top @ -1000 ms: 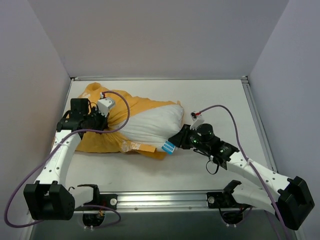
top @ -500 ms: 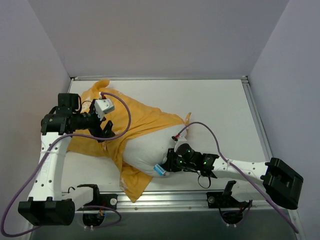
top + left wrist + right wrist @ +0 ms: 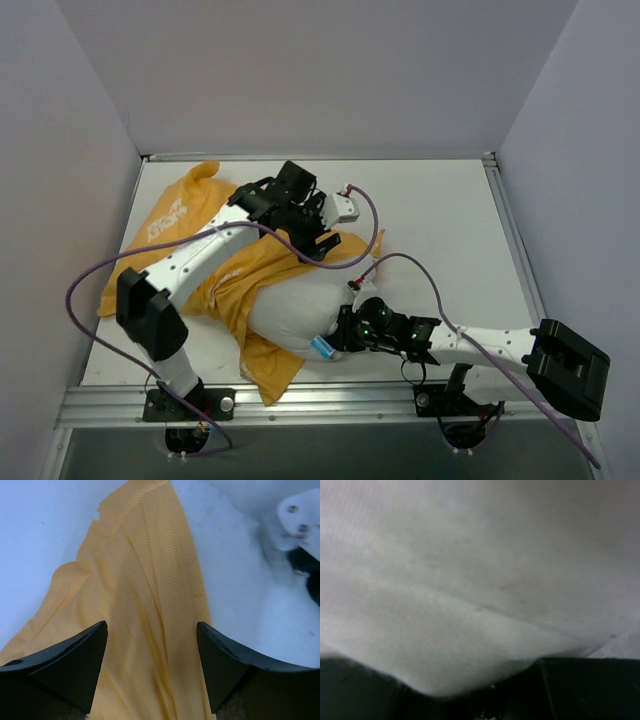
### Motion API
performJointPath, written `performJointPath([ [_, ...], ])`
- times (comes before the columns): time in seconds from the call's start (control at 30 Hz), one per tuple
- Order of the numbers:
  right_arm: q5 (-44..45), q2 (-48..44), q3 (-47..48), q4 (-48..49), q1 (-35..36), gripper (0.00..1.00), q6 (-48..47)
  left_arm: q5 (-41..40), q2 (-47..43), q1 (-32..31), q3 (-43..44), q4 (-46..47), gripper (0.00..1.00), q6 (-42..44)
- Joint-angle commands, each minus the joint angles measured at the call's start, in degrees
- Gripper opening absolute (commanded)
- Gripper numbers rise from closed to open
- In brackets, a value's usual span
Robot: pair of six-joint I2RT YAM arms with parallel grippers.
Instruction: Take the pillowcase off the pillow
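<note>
Now the left gripper (image 3: 151, 629) hangs with jaws wide apart over a fold of the orange pillowcase (image 3: 170, 225), which spreads from the table's (image 3: 440, 210) far-left corner. The right gripper (image 3: 343, 333) pinches the white pillow (image 3: 295, 305) by the near edge, beside its blue tag (image 3: 322, 348).

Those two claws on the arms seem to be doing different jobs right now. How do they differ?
The left gripper stands open and holds nothing; the right gripper is shut on a corner of the pillow. The left gripper is over the orange pillowcase, farther back on the table; the right gripper sits low near the front edge. Both are black two-finger claws.
</note>
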Motion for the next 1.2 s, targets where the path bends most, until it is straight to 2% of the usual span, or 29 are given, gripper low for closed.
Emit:
performJointPath([
  [0.0,-2.0,-1.2,-3.3,-6.5,1.4,0.00,1.7,-6.2,5.6,-0.1,7.4,4.4,0.79,-3.0],
  [0.13,-0.8,-4.3,-3.4,-9.5,1.5,0.00,1.7,-3.2,9.3,-0.1,7.9,4.8,0.71,-2.6],
  [0.23,0.0,-6.8,-4.2,-10.3,1.5,0.00,2.4,-1.4,9.9,-0.3,6.5,5.1,0.56,-2.5],
  [0.37,0.9,-9.2,-5.2,-11.4,1.5,0.00,3.2,-0.5,11.6,-0.5,7.2,5.0,0.04,-4.7],
  [0.5,0.2,-9.7,-5.7,-11.5,1.6,0.00,3.3,-12.2,15.1,2.0,9.4,9.7,0.02,-11.0],
  [0.57,-0.6,-9.8,-6.1,-10.8,1.7,0.00,3.6,-18.5,18.8,4.7,13.4,9.8,0.02,-12.5],
  [0.63,-0.8,-9.9,-5.9,-10.9,2.1,0.00,3.6,-24.0,20.7,9.4,15.2,10.1,0.02,-12.7],
  [0.7,-0.7,-10.1,-5.7,-10.9,2.8,0.00,3.8,-26.0,22.1,14.1,15.9,10.1,0.02,-11.8],
  [0.83,-0.3,-9.1,-6.8,-9.4,3.7,0.00,5.0,-24.9,21.3,21.0,15.1,8.4,0.02,-11.1],
  [1.0,-0.5,-8.7,-7.7,-7.8,4.0,0.00,6.0,-23.3,13.8,28.7,3.2,13.6,0.02,-5.0],
  [1.17,0.8,-9.9,-6.6,-7.9,4.0,0.00,5.9,-16.4,4.6,30.5,-5.4,15.5,0.02,-1.5],
])
